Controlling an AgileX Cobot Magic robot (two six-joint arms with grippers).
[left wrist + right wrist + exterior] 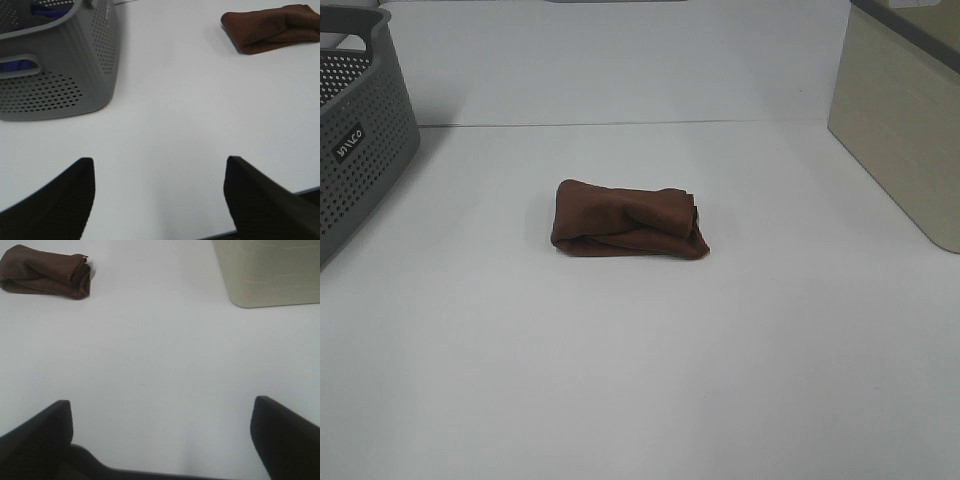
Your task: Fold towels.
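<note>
Reddish-brown terry towel (628, 220) lies bundled mid-table, well apart from both my claws. My left gripper (159, 192) and right gripper (162, 432) hang spread wide, grasping nothing. Its loose folds could slump or spring open if I pinch one layer only. Grey perforated basket (60, 60) flanks my left, beige bin (270, 272) my right; neither blocks my reach.

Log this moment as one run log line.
towel: folded, mid-table | left end effector: open, clear | right end effector: open, clear
</note>
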